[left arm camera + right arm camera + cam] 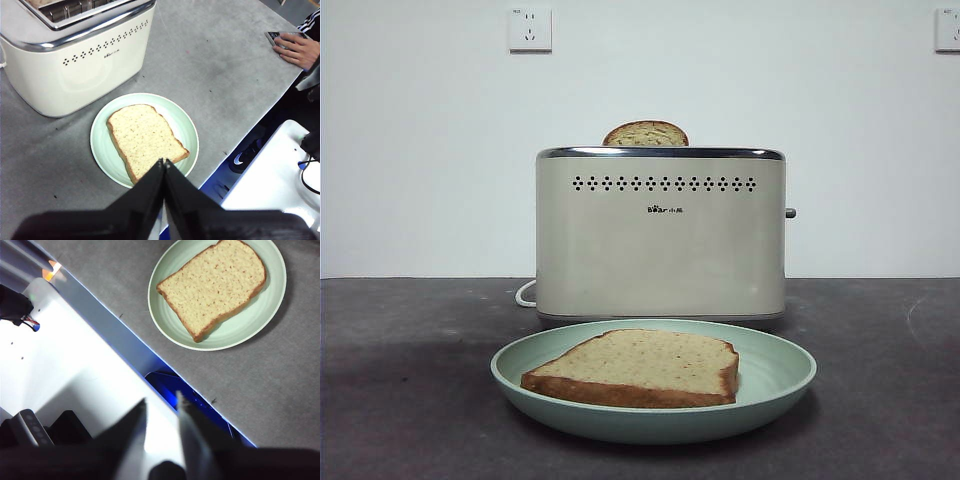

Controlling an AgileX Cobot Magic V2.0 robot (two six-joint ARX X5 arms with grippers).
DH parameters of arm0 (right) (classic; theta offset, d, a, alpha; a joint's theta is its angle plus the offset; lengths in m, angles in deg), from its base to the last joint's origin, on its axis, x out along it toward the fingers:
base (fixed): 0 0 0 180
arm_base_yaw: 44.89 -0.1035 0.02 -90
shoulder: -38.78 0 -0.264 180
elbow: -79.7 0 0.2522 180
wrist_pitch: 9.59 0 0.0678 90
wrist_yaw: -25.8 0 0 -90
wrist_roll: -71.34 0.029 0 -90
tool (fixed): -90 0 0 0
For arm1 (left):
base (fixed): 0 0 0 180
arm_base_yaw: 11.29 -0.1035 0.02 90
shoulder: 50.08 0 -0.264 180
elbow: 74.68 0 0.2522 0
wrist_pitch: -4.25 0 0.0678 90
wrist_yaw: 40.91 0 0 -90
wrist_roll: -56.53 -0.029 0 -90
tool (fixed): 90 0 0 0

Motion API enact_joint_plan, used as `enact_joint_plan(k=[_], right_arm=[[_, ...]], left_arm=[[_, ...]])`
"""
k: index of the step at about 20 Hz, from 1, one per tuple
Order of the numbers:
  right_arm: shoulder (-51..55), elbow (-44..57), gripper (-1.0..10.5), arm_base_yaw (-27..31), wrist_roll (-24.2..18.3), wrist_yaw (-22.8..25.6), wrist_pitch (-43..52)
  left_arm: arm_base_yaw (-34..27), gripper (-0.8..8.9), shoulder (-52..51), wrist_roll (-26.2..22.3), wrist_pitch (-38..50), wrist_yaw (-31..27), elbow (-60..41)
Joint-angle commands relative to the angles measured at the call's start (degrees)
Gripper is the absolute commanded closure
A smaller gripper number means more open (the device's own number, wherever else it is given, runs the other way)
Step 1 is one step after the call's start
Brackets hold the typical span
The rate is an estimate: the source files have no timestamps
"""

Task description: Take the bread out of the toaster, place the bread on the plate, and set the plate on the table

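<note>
Resting on the surface (410, 400), the toaster (660, 235) is the biggest thing here: boxy and rigid, by the look of it heavy enough to stay put, with a narrower slice (646, 134) poking from its slot. Just in front of it sits the plate (775, 375), stiff and smooth, probably a little slippery; its raised rim is the place to pinch, at a stretch clear of the bread. The bread (640, 365) lies flat in the plate's middle, light, soft and crumbly, so it would bend or tear if squeezed hard; the firmer crust edge is the best hold. The task looks close to finished, judging by how things lie.

The left gripper (164, 162) hangs above, jaws pressed together and empty, the plate's near rim just beyond its tips and the toaster farther off. The right gripper (161, 407) hovers off the surface's edge, jaws narrowly parted and empty, the plate well beyond its tips.
</note>
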Motion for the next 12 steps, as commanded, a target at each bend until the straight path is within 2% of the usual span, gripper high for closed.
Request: enact_joint_plan(k=[1, 12], right_arm=[[0.02, 0.07, 9.6, -0.13, -0.46, -0.07, -0.07], [0.15, 0.07, 9.5, -0.11, -0.04, 0.17, -0.07]], left_arm=[[0.20, 8.21, -0.13, -0.66, -0.07, -0.09, 0.15], [0.20, 8.18, -0.13, -0.66, -0.26, -0.11, 0.15]])
